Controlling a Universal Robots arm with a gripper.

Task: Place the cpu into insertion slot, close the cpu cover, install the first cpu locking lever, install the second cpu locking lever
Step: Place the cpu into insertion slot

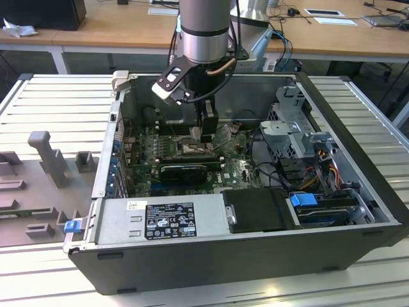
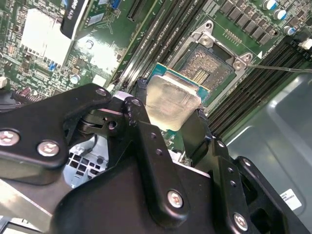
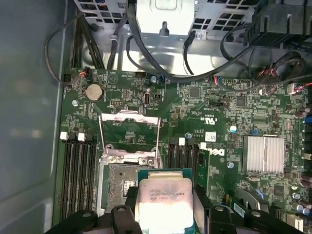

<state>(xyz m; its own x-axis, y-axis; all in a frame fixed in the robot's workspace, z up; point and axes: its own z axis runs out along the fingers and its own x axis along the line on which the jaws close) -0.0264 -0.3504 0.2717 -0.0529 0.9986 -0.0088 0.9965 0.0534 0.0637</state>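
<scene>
- One step of four is in hand, placing: the gripper (image 2: 168, 117) is holding the cpu (image 2: 171, 97) above the board, its fingers clamping two opposite edges.
- The cpu is hanging just beside the slot (image 2: 210, 66), overlapping one edge, not yet seated.
- The cover (image 3: 130, 117) is standing open; seating, I judge, is calling for squaring the cpu over the slot.

An open computer case (image 1: 223, 262) lies on a slatted table (image 1: 57, 96). A coin battery (image 3: 94, 91) and heatsink (image 3: 263, 153) sit on its green board (image 3: 214, 97).
</scene>
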